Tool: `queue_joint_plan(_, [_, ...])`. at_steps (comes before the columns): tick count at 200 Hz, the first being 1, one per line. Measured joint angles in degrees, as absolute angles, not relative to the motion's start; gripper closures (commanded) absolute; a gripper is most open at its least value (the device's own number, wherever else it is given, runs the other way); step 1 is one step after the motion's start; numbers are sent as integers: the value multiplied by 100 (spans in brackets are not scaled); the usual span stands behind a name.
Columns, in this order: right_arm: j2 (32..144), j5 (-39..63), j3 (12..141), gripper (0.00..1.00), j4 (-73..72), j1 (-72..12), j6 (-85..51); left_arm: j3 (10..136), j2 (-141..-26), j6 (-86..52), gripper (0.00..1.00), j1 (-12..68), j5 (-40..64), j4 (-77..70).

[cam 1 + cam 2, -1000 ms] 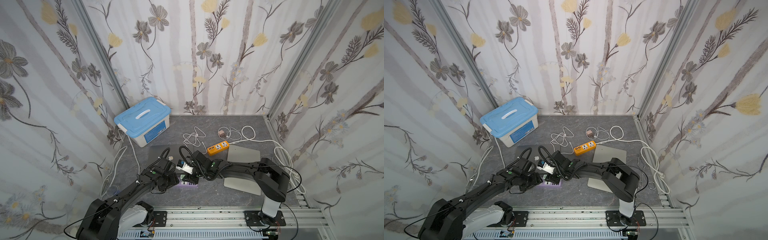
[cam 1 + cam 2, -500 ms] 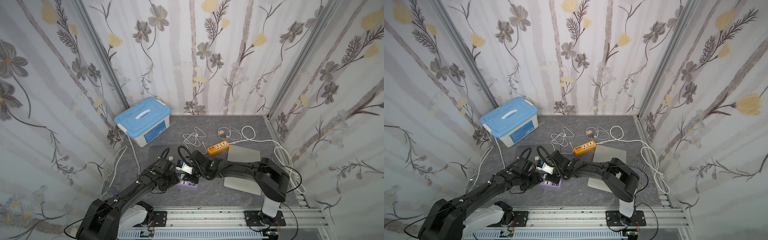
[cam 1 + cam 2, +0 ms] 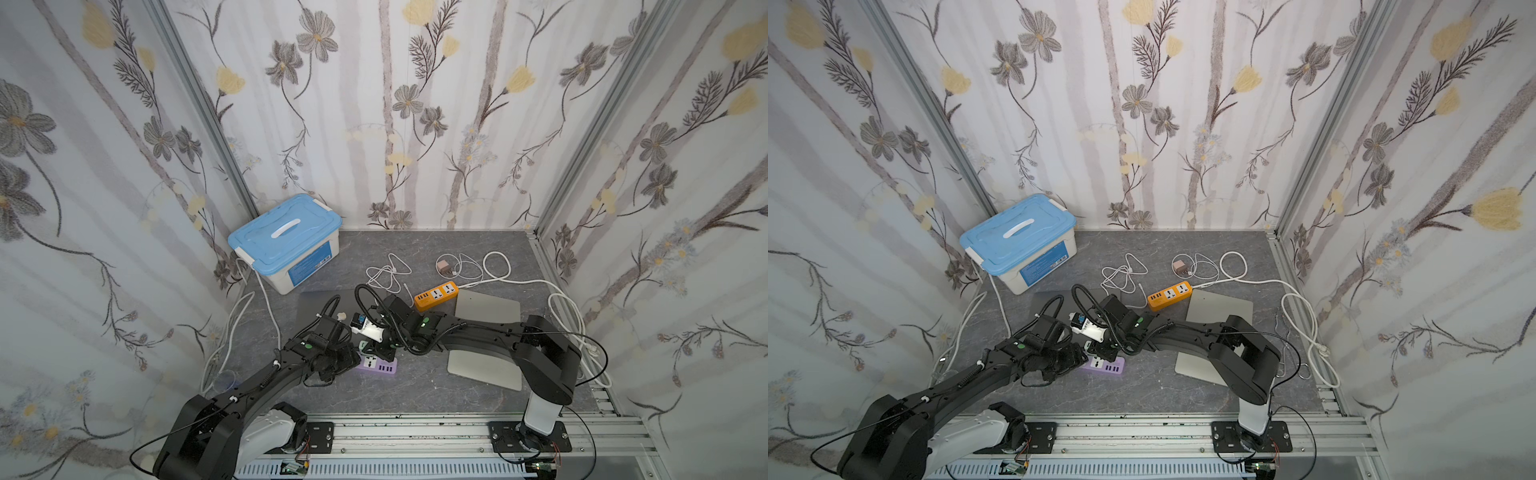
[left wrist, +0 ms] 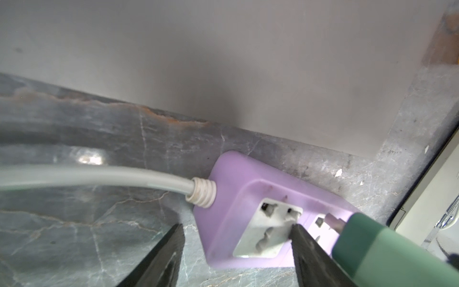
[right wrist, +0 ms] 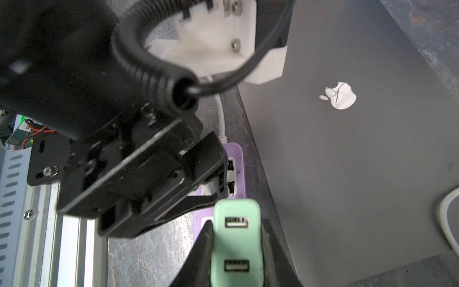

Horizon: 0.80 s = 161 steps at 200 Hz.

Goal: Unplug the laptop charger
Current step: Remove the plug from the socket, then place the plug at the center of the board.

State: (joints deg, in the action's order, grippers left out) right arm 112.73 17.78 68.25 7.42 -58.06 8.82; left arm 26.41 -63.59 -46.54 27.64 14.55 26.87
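- at the purple power strip (image 4: 238,188), beside the laptop (image 5: 347,161), we see the green charger (image 5: 237,246), a prong showing at its socket.
- right jaws narrow, clamping it.
- left jaws mid-wide, astride the strip's cable end.

Mint-green charger (image 5: 236,243), lilac power strip (image 4: 231,174); orange strip (image 3: 436,296), blue-lidded box (image 3: 270,241) (white handle); grey-veined tabletop (image 3: 415,386)
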Motion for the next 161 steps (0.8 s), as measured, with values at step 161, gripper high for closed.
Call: queue_joint_plan(161, [10575, 1575, 6783, 76, 915, -5354, 930, 3142, -5887, -4499, 28, 2762, 1094, 3575])
